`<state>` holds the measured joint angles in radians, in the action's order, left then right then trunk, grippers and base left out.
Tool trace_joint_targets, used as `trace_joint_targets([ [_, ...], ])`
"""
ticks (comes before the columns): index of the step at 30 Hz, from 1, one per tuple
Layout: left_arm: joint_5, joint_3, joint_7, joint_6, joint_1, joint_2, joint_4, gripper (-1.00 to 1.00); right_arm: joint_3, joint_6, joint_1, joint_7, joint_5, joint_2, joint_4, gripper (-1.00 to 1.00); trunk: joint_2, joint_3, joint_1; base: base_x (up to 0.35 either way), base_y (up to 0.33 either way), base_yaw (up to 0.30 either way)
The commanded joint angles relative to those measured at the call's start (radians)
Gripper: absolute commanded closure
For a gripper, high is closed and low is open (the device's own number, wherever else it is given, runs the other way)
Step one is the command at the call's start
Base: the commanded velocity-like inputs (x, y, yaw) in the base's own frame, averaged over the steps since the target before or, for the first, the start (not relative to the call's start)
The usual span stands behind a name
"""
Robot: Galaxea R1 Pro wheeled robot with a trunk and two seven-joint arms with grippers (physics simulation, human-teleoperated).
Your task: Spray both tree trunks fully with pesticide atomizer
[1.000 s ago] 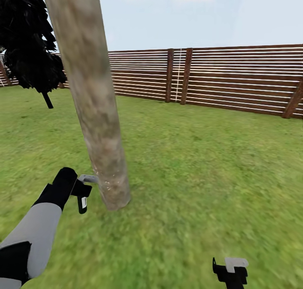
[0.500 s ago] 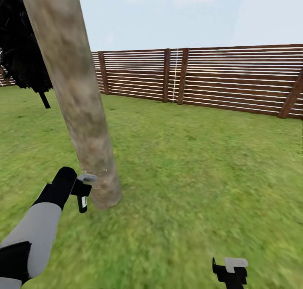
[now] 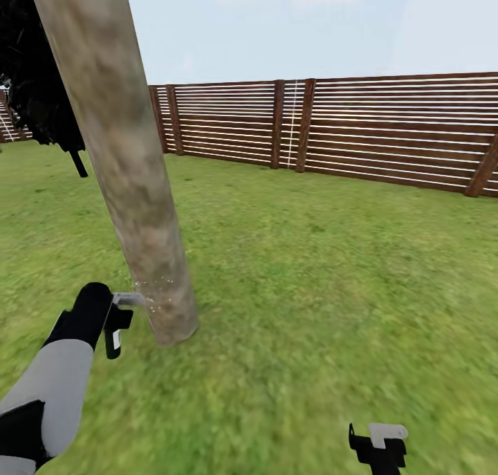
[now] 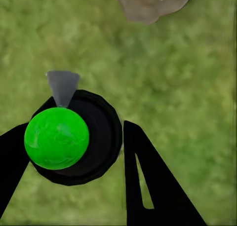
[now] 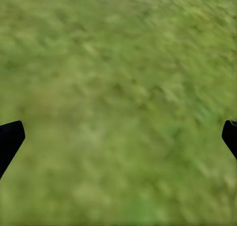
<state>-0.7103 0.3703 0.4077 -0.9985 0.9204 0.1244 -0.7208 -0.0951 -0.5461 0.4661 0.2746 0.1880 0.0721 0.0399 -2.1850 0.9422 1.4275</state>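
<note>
The tree trunk (image 3: pixel 131 178), thick with mottled grey-beige bark, rises from the grass at the left of the head view. Its base (image 4: pixel 150 4) also shows in the left wrist view. My left gripper (image 3: pixel 115 321) hangs low beside that base, shut on the pesticide atomizer (image 4: pixel 94 137), a black body with a bright green round cap (image 4: pixel 57 137). The grey nozzle (image 3: pixel 128 299) points at the trunk a short gap away, and white droplets (image 3: pixel 155 296) speckle the bark there. At the bottom right, my right gripper (image 3: pixel 379 449) is open over bare grass (image 5: pixel 118 107).
A reddish-brown slat fence (image 3: pixel 387 129) closes the lawn at the back. Jagged dark foliage (image 3: pixel 34 88) hangs at the far left behind the trunk. Green lawn (image 3: pixel 332 267) stretches wide to the right of the trunk.
The view has shifted a little sideways. My left gripper with the atomizer has drawn back left and slightly lower from the trunk base, where more white droplets now show. The right gripper has not moved.
</note>
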Motion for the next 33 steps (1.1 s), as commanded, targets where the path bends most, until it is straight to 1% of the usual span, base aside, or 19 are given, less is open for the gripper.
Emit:
trace_joint_targets([
  [1,0.001,0.019,-0.003,-0.001,0.007,-0.006,-0.004,1.00,0.000,0.000,0.000,0.000,0.000,0.001,0.000,-1.00,0.000,0.000,0.000,0.000,0.000,0.000],
  [4,0.002,0.026,-0.004,-0.005,0.035,-0.012,-0.005,1.00,0.000,0.000,-0.001,0.000,0.000,0.001,0.000,-1.00,0.000,0.000,0.000,0.000,0.000,0.000],
  [6,0.000,0.031,-0.003,-0.007,0.075,0.003,0.000,1.00,0.000,0.000,0.000,0.000,0.001,0.002,0.000,-1.00,0.000,0.000,0.000,0.000,0.000,0.000],
  [7,0.000,0.031,-0.003,-0.008,0.083,0.021,-0.001,1.00,0.000,0.000,0.000,0.000,0.001,0.002,0.000,-1.00,0.000,0.000,0.000,0.000,0.000,0.000],
  [8,0.000,0.031,-0.003,-0.009,0.083,0.033,-0.002,1.00,0.000,0.000,-0.001,0.000,0.001,0.002,0.000,-1.00,0.000,0.000,0.000,0.000,0.000,0.000],
  [10,-0.003,0.031,-0.003,-0.005,0.078,0.044,-0.004,1.00,0.000,0.000,-0.001,0.000,0.001,0.002,0.000,-1.00,0.000,0.000,0.000,0.000,0.000,0.000],
  [11,-0.002,0.032,-0.002,-0.003,0.075,0.062,-0.004,1.00,0.001,0.000,0.000,0.000,0.001,0.001,0.000,-1.00,0.000,0.000,0.000,0.000,0.000,0.000],
  [12,0.000,0.033,-0.002,-0.003,0.074,0.072,-0.004,1.00,0.001,0.000,0.000,0.000,0.001,0.000,0.000,-1.00,0.000,0.000,0.000,0.000,0.000,0.000],
  [13,0.002,0.031,-0.001,-0.004,0.074,0.074,-0.003,1.00,0.001,0.000,-0.001,0.000,0.001,0.000,0.000,-1.00,0.000,0.000,0.000,0.000,0.000,0.000],
  [14,0.001,0.030,-0.001,-0.005,0.074,0.069,-0.003,1.00,0.001,0.000,0.000,0.000,0.001,0.000,0.000,-1.00,0.000,0.000,0.000,0.000,0.000,0.000],
  [15,0.001,0.028,-0.001,-0.006,0.074,0.060,-0.003,1.00,0.001,0.000,0.000,0.000,0.001,0.000,0.000,-1.00,0.000,0.000,0.000,0.000,0.000,0.000],
  [16,0.000,0.026,-0.001,-0.007,0.077,0.032,-0.006,1.00,0.001,0.000,0.000,0.000,0.001,0.000,0.000,-1.00,0.000,0.000,0.000,0.000,0.000,0.000],
  [17,0.000,0.025,-0.002,-0.008,0.080,0.022,-0.007,1.00,0.001,0.000,0.000,0.000,0.001,0.000,0.000,-1.00,0.000,0.000,0.000,0.000,0.000,0.000],
  [18,0.000,0.024,-0.002,-0.007,0.081,0.020,-0.007,1.00,0.001,0.000,0.000,0.000,0.001,0.000,0.000,-1.00,0.000,0.000,0.000,0.006,-0.036,0.000],
  [21,0.000,0.019,-0.003,-0.002,0.072,0.021,-0.008,1.00,0.002,0.000,-0.001,0.000,0.001,0.000,0.000,-1.00,0.000,0.000,0.000,0.071,-0.201,0.000],
  [30,0.000,0.026,-0.001,0.001,0.068,0.020,-0.004,1.00,0.002,0.000,-0.001,0.000,0.001,0.000,0.000,-1.00,0.000,0.000,0.000,-0.027,-0.272,0.000],
  [32,-0.001,0.030,0.001,0.001,0.066,0.025,0.004,1.00,0.002,0.000,0.000,0.000,0.001,0.000,0.000,-1.00,0.000,0.000,0.000,-0.062,-0.277,0.045],
  [33,-0.001,0.031,0.001,0.002,0.054,0.027,0.005,1.00,0.002,0.000,0.000,0.000,0.001,0.000,0.000,-1.00,0.000,0.000,0.000,-0.021,-0.277,0.179],
])
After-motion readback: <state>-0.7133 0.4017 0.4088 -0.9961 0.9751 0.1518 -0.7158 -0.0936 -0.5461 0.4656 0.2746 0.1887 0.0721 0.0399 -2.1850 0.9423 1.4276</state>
